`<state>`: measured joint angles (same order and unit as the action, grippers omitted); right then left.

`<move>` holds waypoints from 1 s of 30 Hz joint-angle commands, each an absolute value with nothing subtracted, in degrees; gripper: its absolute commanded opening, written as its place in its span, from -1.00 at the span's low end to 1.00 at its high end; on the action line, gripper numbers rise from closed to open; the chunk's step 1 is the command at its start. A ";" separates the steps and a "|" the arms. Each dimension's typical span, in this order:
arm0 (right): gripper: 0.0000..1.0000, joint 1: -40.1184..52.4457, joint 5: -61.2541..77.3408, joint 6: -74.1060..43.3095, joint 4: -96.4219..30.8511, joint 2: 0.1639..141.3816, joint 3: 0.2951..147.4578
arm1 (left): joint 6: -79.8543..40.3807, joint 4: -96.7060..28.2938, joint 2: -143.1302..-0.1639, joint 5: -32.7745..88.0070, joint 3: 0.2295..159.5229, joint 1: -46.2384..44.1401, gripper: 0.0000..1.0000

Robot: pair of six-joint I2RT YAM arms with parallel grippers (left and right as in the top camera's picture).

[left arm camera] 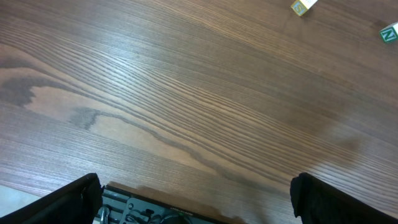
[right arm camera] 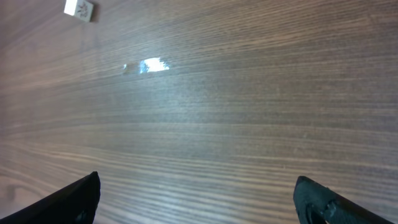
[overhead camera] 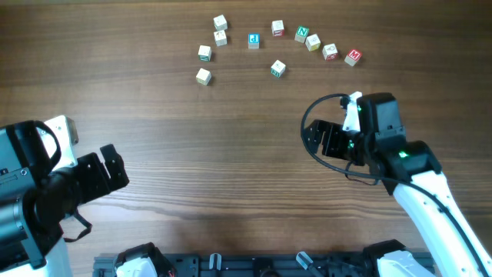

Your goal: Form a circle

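Several small pale wooden letter cubes lie in a loose arc (overhead camera: 277, 28) across the far middle of the table, from a cube at the left end (overhead camera: 203, 76) to one with a red letter at the right end (overhead camera: 353, 56). One cube (overhead camera: 278, 68) sits inside the arc. My left gripper (overhead camera: 115, 171) hovers open near the front left, far from the cubes. My right gripper (overhead camera: 314, 141) is open below the arc's right end. The left wrist view shows my left gripper (left arm camera: 196, 199) empty, with two cubes (left arm camera: 303, 6) far off. In the right wrist view my right gripper (right arm camera: 196, 199) is empty over bare wood, one cube (right arm camera: 79, 8) at top left.
The wooden table (overhead camera: 231, 154) spreads between the arms and the cubes. A dark rail (overhead camera: 231, 265) with the arm bases runs along the front edge. A black cable (overhead camera: 307, 123) loops off the right arm's wrist.
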<state>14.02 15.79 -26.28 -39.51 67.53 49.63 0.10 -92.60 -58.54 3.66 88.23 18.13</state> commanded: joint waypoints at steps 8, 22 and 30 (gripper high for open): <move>0.99 14.31 13.69 -23.24 -37.89 81.89 49.39 | -0.47 -92.44 -58.11 3.11 87.90 18.55 1.00; 0.99 10.41 -5.56 -18.39 -34.13 83.24 52.18 | -0.45 -92.44 -58.11 3.11 87.90 18.55 1.00; 1.00 3.22 -5.56 -5.63 -34.00 83.26 52.95 | -0.47 -92.44 -58.11 3.11 87.90 18.55 1.00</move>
<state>5.39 -4.25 -13.37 -34.17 83.31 51.62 0.10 -92.60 -58.54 3.66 88.20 18.13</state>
